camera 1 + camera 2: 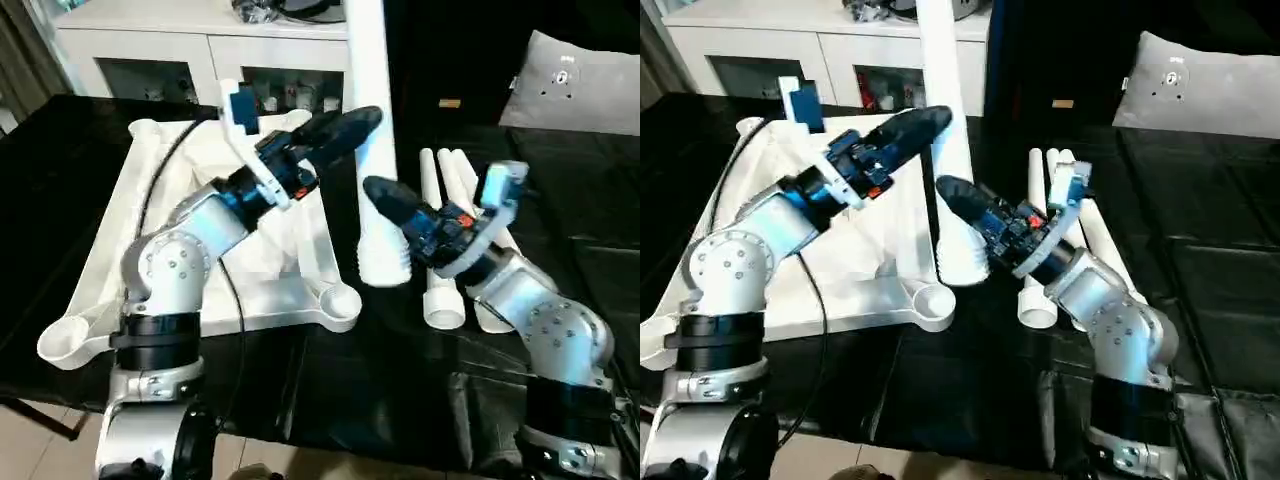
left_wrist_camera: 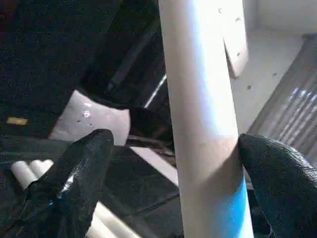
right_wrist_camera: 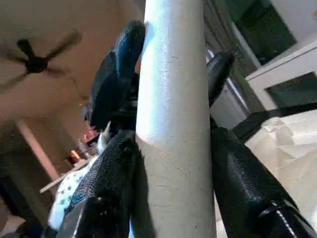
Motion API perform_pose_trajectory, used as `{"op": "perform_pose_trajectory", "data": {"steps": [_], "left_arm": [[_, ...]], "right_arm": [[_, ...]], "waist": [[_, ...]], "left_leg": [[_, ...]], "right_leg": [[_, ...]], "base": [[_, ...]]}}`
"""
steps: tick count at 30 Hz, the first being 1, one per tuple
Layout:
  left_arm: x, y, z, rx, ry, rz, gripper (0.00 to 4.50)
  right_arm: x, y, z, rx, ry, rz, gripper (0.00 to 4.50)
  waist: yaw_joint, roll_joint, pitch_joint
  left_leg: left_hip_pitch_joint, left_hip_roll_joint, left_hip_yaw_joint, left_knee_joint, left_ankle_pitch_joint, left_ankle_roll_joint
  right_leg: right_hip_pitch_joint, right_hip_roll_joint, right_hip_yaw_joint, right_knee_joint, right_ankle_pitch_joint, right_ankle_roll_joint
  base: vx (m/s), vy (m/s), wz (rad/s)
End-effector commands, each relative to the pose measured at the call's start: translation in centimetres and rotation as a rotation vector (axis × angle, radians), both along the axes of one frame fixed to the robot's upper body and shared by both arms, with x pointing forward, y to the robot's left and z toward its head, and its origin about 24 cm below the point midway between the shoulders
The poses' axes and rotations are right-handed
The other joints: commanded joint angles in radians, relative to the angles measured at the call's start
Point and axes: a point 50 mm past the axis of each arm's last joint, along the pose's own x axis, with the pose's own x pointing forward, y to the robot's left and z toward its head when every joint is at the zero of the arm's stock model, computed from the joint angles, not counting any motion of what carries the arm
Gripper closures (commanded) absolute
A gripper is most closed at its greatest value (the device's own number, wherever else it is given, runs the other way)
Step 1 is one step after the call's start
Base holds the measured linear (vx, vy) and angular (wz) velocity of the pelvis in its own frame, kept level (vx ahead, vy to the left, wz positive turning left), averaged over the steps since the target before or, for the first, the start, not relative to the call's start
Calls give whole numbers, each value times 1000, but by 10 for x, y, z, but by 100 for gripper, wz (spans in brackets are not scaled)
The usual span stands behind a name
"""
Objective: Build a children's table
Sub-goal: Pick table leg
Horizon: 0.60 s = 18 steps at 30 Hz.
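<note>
Right jaws clamp the upright leg [image 1: 372, 150] low down; left jaws stand wide around it, one finger touching. Held so low, it could tilt and miss the corner socket [image 1: 338, 300].

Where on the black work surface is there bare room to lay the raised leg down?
Bare black cover lies right of the spare legs, and along the near edge below the tabletop. The gap between the tabletop and the spare legs is crowded by the raised leg.
</note>
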Motion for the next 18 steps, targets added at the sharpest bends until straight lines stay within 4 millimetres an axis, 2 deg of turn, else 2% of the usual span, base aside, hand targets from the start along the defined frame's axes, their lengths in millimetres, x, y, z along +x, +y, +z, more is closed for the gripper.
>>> {"op": "perform_pose_trajectory", "data": {"steps": [1, 2, 5, 10, 18], "left_arm": [[-2, -4, 6, -25, -26, -58, 0], [-3, -5, 5, -35, -25, -71, 19], [-4, -4, 4, -52, -21, -98, 37], [-15, -2, 8, -92, -50, -196, 37], [-20, -1, 8, -109, -66, -238, 37]], "right_arm": [[-6, 3, 6, 15, -48, 62, 266], [-7, 3, 5, 4, -53, 74, 266], [-8, 5, 2, -32, -53, 83, 266], [-8, 6, -4, -74, -37, 78, 266], [-6, 6, -6, -91, -28, 64, 266]], "waist": [[6, -2, -71], [7, -2, -70], [6, -2, -70], [8, -2, -70], [6, -2, -68]], "left_leg": [[1, 81, -28, -78, -26, 50], [0, 80, -27, -77, -30, 50], [-1, 80, -28, -77, -22, 48], [0, 81, -27, -78, -23, 44], [0, 82, -28, -81, -36, 40]], "right_leg": [[60, -97, 55, -81, -25, -264], [60, -97, 55, -83, -34, -263], [60, -97, 55, -83, -31, -257], [58, -99, 55, -82, -34, -263], [59, -98, 55, -85, -58, -256]], "base": [[0, 0, 0], [0, 0, 0], [0, 0, 0], [0, 0, 0], [0, 0, 0]]}}
